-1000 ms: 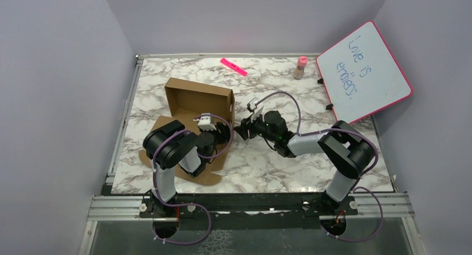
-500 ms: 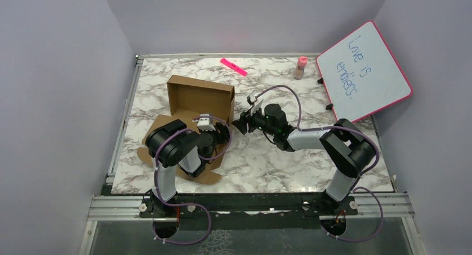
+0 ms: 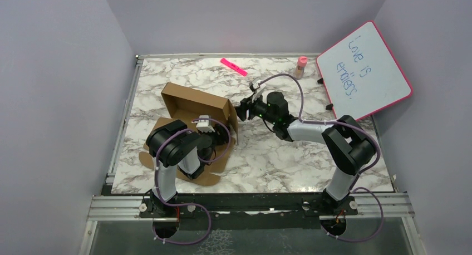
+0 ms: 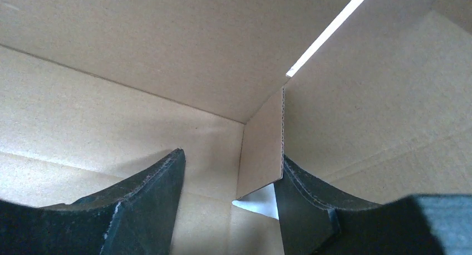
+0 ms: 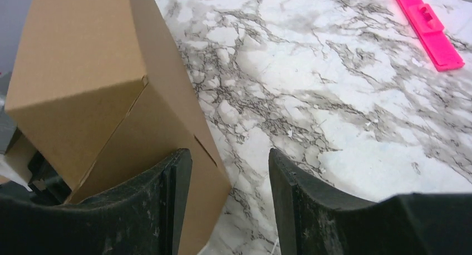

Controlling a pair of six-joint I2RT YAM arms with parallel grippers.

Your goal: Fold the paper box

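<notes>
paper box (image 3: 195, 102): plain brown cardboard, unprinted; inner faces the same flat tan, cut corrugated edge a shade paler.
table (image 3: 267, 155): white marble pattern, grey veining throughout.
rail (image 3: 250, 207) along the near edge: silver.
strip (image 3: 233, 67) by the far edge: bright pink.
bottle (image 3: 301, 67) toward the far right corner: pink cap, pale peach body.
whiteboard (image 3: 364, 71): pink frame, white face, blue handwriting.
left arm (image 3: 167, 146), right arm (image 3: 348, 149): black joints, light grey links.
cables (image 3: 284, 79): purple.
left gripper (image 4: 229, 159), right gripper (image 5: 229, 153): black fingers, whitish scuffs on the edges.
walls (image 3: 55, 99): pale lavender.
</notes>
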